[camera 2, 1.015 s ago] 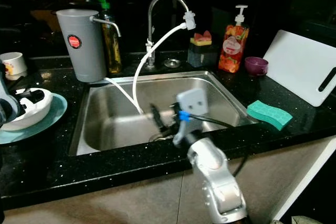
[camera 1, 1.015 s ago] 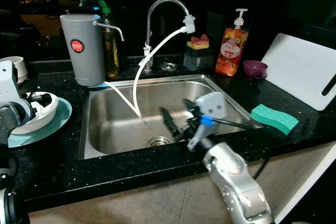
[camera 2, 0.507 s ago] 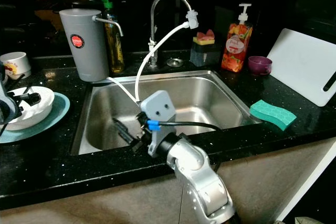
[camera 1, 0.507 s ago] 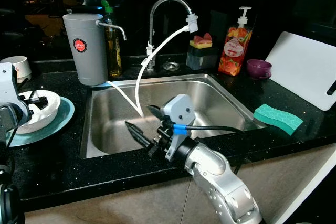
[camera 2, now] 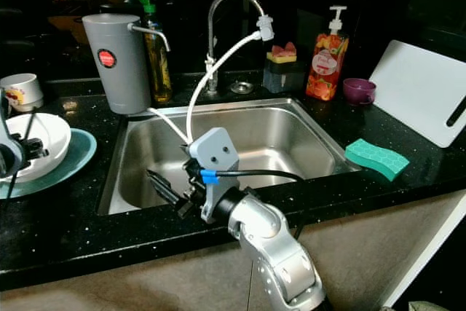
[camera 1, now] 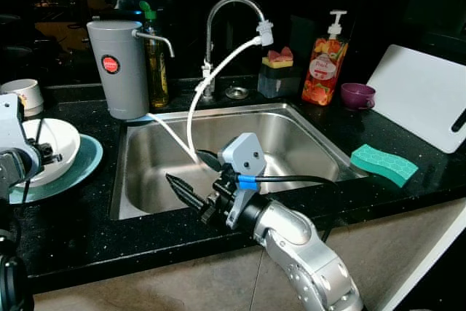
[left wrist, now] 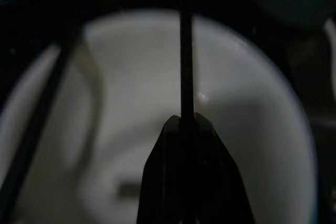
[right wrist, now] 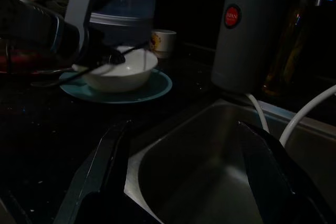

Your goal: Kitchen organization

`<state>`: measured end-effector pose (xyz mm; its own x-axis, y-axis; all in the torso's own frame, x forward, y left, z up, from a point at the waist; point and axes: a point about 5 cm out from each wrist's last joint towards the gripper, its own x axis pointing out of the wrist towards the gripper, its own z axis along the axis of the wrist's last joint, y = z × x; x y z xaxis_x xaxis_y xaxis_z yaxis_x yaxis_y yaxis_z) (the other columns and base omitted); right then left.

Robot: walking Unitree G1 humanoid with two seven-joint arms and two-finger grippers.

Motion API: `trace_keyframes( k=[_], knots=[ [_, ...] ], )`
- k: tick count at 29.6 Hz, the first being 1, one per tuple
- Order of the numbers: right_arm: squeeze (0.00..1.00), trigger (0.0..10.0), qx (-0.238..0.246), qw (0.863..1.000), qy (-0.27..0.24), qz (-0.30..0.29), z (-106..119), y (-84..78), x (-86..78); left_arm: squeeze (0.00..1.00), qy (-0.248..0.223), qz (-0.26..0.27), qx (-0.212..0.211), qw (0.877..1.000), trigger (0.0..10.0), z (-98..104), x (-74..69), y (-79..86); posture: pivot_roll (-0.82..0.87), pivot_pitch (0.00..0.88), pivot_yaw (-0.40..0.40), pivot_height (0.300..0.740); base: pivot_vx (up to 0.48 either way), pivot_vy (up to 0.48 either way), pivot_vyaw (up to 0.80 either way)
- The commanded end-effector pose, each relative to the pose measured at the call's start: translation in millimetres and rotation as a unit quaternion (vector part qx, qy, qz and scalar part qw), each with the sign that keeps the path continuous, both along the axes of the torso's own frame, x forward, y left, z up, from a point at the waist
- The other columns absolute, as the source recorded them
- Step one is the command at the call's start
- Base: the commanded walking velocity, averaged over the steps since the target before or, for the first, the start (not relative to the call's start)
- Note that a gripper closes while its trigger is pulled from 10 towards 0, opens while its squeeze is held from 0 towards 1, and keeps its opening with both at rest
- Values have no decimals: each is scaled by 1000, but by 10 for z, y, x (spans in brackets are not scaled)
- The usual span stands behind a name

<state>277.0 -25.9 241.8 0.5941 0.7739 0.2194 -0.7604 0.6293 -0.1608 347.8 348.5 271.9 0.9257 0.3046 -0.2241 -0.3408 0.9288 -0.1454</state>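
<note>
A white bowl point(camera 1: 64, 142) sits on a teal plate point(camera 1: 81, 171) on the black counter, left of the steel sink point(camera 1: 298, 132). My left gripper point(camera 1: 48, 154) hovers at the bowl's near left side. In the left wrist view its fingers point(left wrist: 168, 150) are pressed shut over the bowl's inside point(left wrist: 247, 129), with a thin dark line running on from the tips. My right gripper point(camera 1: 192, 173) reaches over the sink's front left part. It is open, holds nothing and points toward the bowl point(right wrist: 118, 72).
A grey water dispenser point(camera 1: 116, 67), an oil bottle point(camera 1: 155, 63), the faucet point(camera 1: 226, 5) with a white hose point(camera 1: 195, 103) and a soap pump bottle point(camera 1: 320, 71) line the back. A green sponge point(camera 1: 384, 165), purple cup point(camera 1: 357, 96) and white cutting board point(camera 1: 422, 103) lie right. A small cup point(camera 1: 22, 92) stands far left.
My right gripper swung left from over the sink's middle to its front left corner, staying open. My left gripper barely moved, staying at the bowl's near left side. The camera shifted slightly.
</note>
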Motion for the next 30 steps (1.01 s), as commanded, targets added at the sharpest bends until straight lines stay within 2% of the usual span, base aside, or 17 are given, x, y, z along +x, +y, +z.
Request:
trace_keyframes(
  k=[1,3,4,5,7,9,12,14,15,16,18,20,21,24,26,29,30],
  knots=[
    [0,10000,-1,1000,-1,0,4,-12,-27,0,-30,18,4,999,0,121,-15,57,127,76,-11,740,0,0,0],
    [0,10000,-2,1000,0,-1,1,-18,-25,0,-43,24,12,999,0,167,-18,67,127,76,-11,740,0,0,0],
    [0,10000,-3,1000,1,-3,-4,-28,-22,0,-78,30,33,996,5608,287,-30,78,131,78,-15,740,0,0,0],
    [0,10000,-3,1000,1,-5,-8,-38,-20,0,-105,31,52,993,9686,393,-43,76,132,77,-14,740,0,0,0],
    [0,10000,-3,1000,1,-7,-11,-46,-19,0,-122,31,64,990,10000,457,-51,70,132,76,-14,740,0,0,0],
    [0,10000,2,1000,4,-16,-19,-56,-7,0,-172,15,91,981,10000,643,-57,-16,131,70,-19,740,0,0,0],
    [0,10000,4,1000,5,-19,-24,-58,-2,0,-187,5,97,977,10000,698,-55,-60,131,70,-19,740,0,0,0],
    [0,10000,7,1000,7,-24,-26,-56,4,0,-210,-69,100,970,10000,752,13,-364,131,70,-19,740,0,0,0],
    [0,10000,7,1000,7,-24,-26,-56,4,0,-210,-69,100,970,10000,752,13,-364,131,70,-19,740,0,0,0],
    [0,10000,6,1000,7,-25,-28,-59,7,0,-216,-99,96,967,10000,745,39,-491,117,66,-20,740,0,0,0],
    [0,10000,5,999,5,-34,-24,-92,22,0,-222,-171,74,957,10000,676,85,-812,110,60,-17,740,0,0,0],
    [0,10000,5,999,5,-34,-24,-92,22,0,-222,-171,74,957,10000,676,85,-812,110,60,-17,740,0,0,0],
    [0,10000,6,999,5,-40,-22,-114,34,0,-224,-205,60,951,10000,635,93,-956,106,56,-17,740,0,0,0],
    [0,10000,13,998,7,-66,-18,-177,78,0,-203,-334,46,919,10000,371,83,-1520,103,54,-18,740,0,0,0],
    [0,10000,14,997,7,-77,-17,-196,96,0,-174,-354,39,918,10000,207,125,-1698,93,51,-18,740,0,0,0],
    [0,10000,14,997,7,-81,-18,-203,103,0,-159,-352,36,922,10000,139,154,-1735,93,51,-20,740,0,0,0],
    [0,10000,14,996,7,-84,-19,-208,109,0,-138,-348,35,927,10000,45,183,-1768,93,51,-20,740,0,0,0]
  ],
)
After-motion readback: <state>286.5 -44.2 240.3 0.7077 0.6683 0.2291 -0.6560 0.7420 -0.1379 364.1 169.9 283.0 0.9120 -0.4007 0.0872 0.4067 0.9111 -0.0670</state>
